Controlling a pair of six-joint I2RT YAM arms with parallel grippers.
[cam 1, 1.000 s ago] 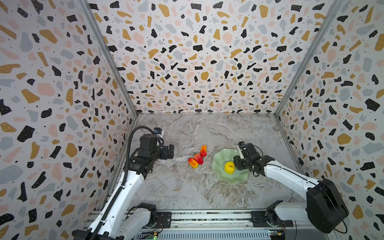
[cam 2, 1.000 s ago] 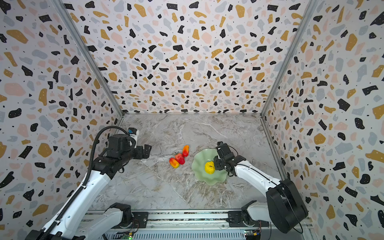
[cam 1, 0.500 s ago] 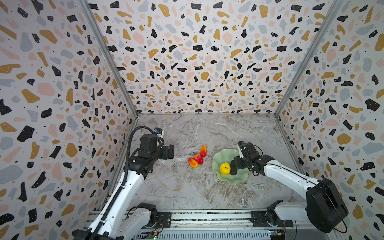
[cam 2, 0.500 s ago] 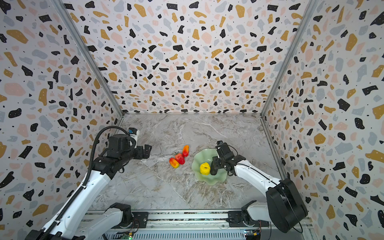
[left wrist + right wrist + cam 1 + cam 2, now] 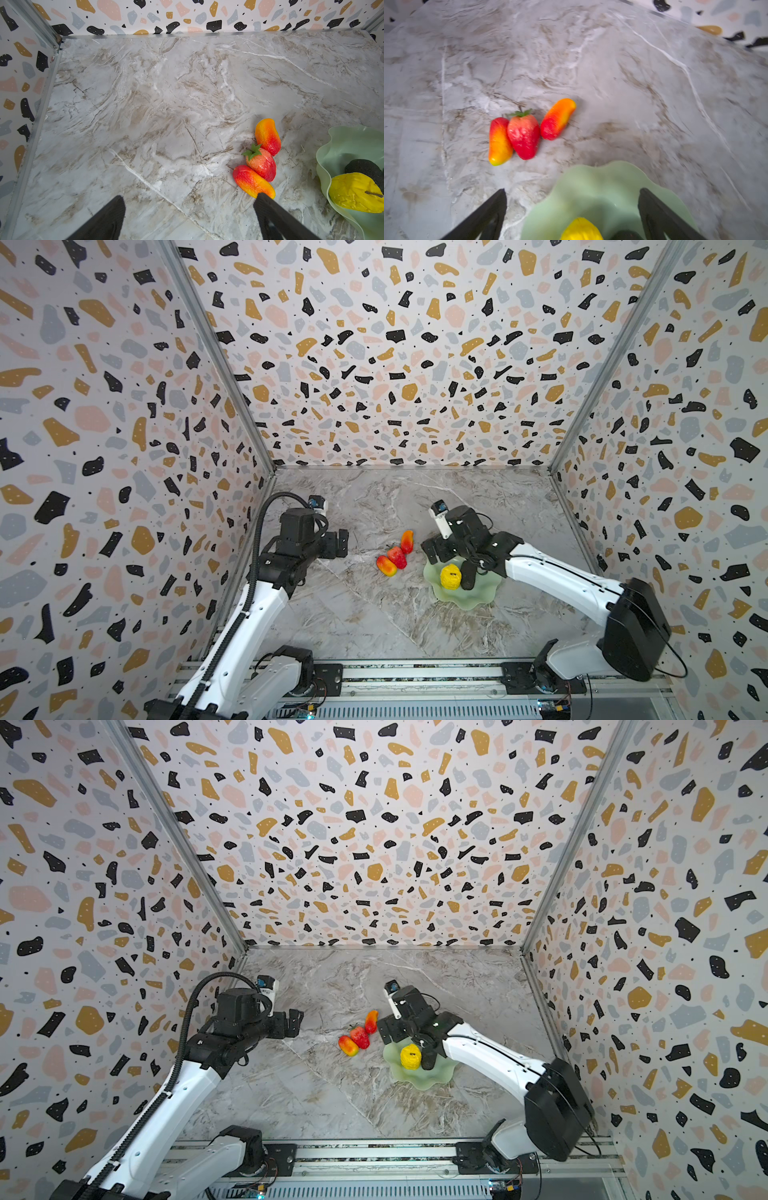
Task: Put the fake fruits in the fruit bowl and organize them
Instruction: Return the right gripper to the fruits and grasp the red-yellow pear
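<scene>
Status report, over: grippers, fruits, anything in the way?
Left gripper open, empty; right gripper open at pale green wavy-rimmed bowl. Bumpy yellow fruit and dark oval fruit in bowl. Red strawberry, two red-orange elongated fruits on marble table. Nothing blocking.

Terrazzo-patterned walls (black, ochre, pink, grey flecks) enclose a veined marble floor on three sides.

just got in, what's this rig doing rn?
The right arm is loading plastic fruit into a pale mint-green wavy-rimmed bowl. The bumpy yellow round fruit and a dark blackish oval fruit lie in it. The right gripper hangs over the bowl's rim, jaws open, holding nothing. A red strawberry with green leaves and two elongated red-orange-yellow fruits lie bunched on the marble table, left of the bowl in both top views. The left gripper hovers farther left, jaws open and empty.
</scene>
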